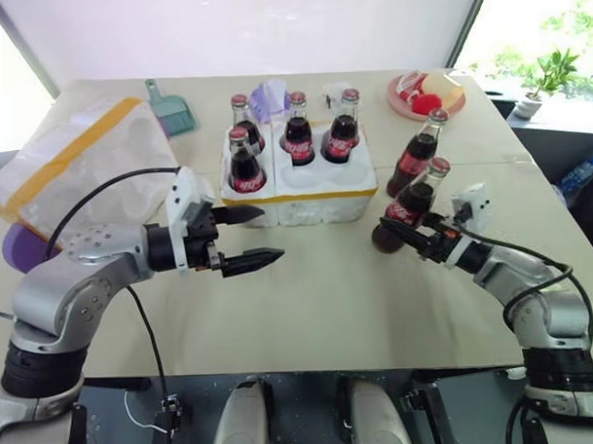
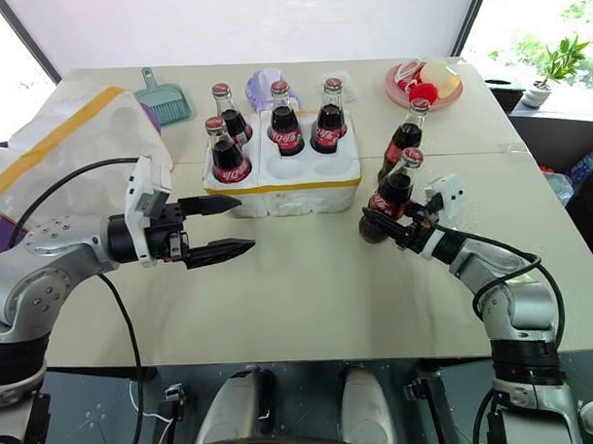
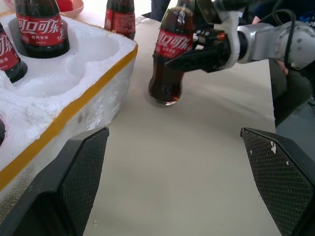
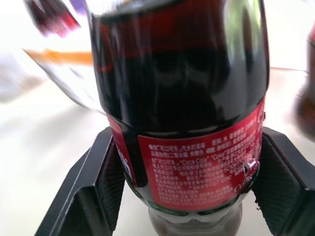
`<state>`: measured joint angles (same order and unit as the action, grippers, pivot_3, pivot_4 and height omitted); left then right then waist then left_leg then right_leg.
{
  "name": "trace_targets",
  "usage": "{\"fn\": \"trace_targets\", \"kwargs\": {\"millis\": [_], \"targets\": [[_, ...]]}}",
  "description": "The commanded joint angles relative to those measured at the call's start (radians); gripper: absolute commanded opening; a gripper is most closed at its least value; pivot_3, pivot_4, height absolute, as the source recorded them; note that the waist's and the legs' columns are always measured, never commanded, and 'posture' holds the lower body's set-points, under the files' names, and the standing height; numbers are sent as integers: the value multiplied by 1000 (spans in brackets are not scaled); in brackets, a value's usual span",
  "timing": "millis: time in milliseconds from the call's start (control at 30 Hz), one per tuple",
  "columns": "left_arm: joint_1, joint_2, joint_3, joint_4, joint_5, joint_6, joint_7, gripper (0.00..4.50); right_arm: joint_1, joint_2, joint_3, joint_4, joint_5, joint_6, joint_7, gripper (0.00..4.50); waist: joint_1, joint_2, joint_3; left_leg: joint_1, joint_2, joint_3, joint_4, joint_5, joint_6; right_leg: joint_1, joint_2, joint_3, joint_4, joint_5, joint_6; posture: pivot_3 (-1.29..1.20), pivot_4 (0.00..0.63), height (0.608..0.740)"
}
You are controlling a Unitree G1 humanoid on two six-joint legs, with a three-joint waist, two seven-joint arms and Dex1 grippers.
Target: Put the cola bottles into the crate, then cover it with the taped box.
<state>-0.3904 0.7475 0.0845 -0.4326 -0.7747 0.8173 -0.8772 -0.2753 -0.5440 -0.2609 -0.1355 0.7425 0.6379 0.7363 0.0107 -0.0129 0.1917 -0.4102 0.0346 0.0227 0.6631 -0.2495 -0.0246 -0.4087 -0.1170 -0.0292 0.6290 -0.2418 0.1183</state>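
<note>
From the head views, four cola bottles (image 1: pixel 246 161) are seen seated in the crate (image 1: pixel 325 197) on the desk (image 1: pixel 328 299), the taped box (image 1: pixel 75 161) lying to its left; the left tool (image 1: pixel 246 237) is held released, while the right tool (image 2: pixel 392 224) is clenched around a fifth bottle (image 2: pixel 388 201), a sixth (image 1: pixel 418 151) standing just behind. In the left wrist view that bottle is seen standing on the desk beside the crate; in the right wrist view the label (image 4: pixel 197 167) sits between the pads, so a straight, upright lift before crossing to an empty well is judged best.

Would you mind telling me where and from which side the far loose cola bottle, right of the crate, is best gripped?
Grip the far loose bottle around its labelled body, below the narrow neck, from its right, away from the crate. It stands upright, so level fingers fit. The right gripper is shut on the nearer bottle in just that way.
</note>
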Motion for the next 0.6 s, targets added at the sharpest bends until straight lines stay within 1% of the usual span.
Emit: {"fn": "trace_targets", "kwargs": {"millis": [33,67,133,200,233,333,467,600], "targets": [[10,19,54,-2,-4,-17,6,4500,-147,-67,-109,-135,219,81,27,2854,-4,1,1,0,0,0,0,0,0,0,0,0,0,0,0,0,150,736],[13,20,58,-1,-4,-18,7,4500,-175,-77,-115,-137,251,105,23,2854,-4,1,1,0,0,0,0,0,0,-1,0,0,0,0,0,0,150,736],[13,16,64,0,-8,-18,14,4500,-285,-80,-97,-116,278,128,8,2854,-6,1,1,0,0,0,-1,0,0,-1,0,0,0,0,0,0,150,736],[8,8,63,2,-7,-22,24,4500,-428,-46,-28,-49,219,120,-31,2854,-11,1,1,0,0,0,-1,0,0,-1,1,0,0,0,0,0,150,736],[5,3,61,1,-6,-24,28,4500,-487,-28,21,-4,156,103,-49,2854,-13,1,1,0,1,0,-1,0,0,-1,1,0,0,0,0,0,150,736],[-6,-11,52,3,1,-30,39,4500,-603,19,126,115,26,50,-55,2854,-19,0,1,0,0,0,-1,0,0,-1,1,0,0,0,0,0,150,736],[-10,-20,53,1,3,-35,55,4500,-701,106,223,266,-98,-33,-32,2854,-20,0,1,-3,0,0,-1,0,0,-3,0,-1,0,0,0,0,150,736],[7,-13,87,-8,-10,-30,74,4500,-736,158,324,396,-242,-139,9,2854,-23,0,1,-18,0,0,1,0,0,-18,0,0,3,1,0,0,150,736]]}}
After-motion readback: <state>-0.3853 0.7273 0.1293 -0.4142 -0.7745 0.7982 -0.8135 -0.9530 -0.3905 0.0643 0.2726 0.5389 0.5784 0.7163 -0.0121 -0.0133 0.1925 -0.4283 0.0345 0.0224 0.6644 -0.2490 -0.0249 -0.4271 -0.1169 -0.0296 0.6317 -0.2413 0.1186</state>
